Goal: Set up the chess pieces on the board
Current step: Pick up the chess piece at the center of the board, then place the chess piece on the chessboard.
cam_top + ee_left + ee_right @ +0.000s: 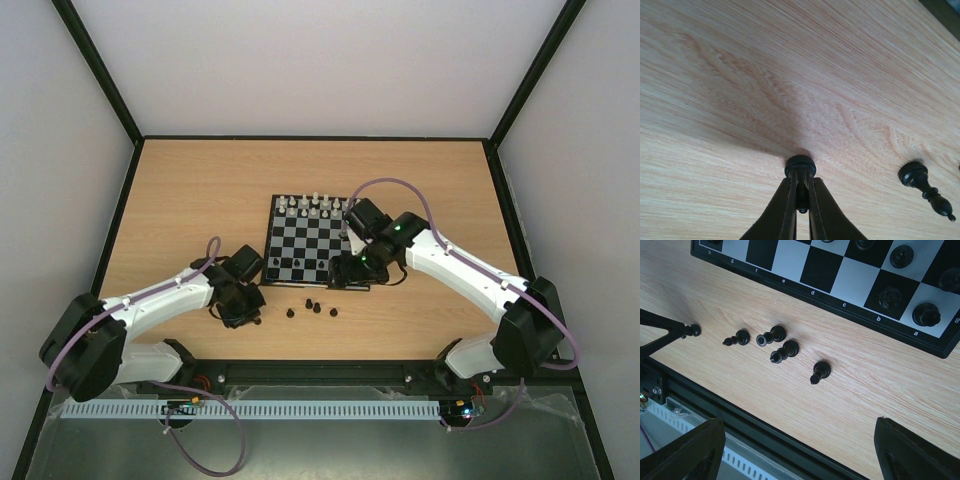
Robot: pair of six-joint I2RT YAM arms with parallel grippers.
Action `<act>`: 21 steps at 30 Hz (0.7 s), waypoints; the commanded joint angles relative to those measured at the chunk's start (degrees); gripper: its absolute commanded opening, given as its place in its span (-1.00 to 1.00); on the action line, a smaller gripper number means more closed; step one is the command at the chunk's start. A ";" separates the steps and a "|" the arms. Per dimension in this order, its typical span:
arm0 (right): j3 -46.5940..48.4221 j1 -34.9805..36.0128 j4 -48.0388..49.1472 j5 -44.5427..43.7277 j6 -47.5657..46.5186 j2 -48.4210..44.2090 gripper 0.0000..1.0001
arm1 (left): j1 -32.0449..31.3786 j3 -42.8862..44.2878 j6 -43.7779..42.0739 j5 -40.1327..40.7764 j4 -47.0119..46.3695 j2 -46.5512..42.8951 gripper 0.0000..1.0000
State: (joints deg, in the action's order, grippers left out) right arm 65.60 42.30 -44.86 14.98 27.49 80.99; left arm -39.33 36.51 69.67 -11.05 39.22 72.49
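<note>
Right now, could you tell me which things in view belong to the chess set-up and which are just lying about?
Job: chessboard; white pieces on its far rows; black pieces already on it; four loose black pieces on the table; black piece in the left gripper.
Just there: purple cables; slotted white cable duct.

Light wood table, black edge frame, white slotted strip
</note>
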 commanded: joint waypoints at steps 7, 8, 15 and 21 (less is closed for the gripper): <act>2.31 0.23 -4.14 -0.62 3.92 0.65 0.63 | -1.37 23.53 -17.88 5.71 18.04 8.53 -0.96; 2.73 0.23 -4.40 -0.60 4.70 0.66 0.63 | -1.36 26.45 -19.68 6.05 19.48 10.00 -0.96; 4.86 0.23 -5.38 -1.90 8.55 1.21 0.64 | -1.38 42.10 -30.41 7.29 24.62 21.06 -0.96; 7.44 0.23 -6.39 -2.89 11.21 2.56 0.95 | -0.66 44.16 -34.37 5.49 22.54 25.84 -0.96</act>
State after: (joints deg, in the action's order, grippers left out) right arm 70.39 42.30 -46.94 13.15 36.47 82.35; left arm -40.42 78.96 40.25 -5.15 59.27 96.20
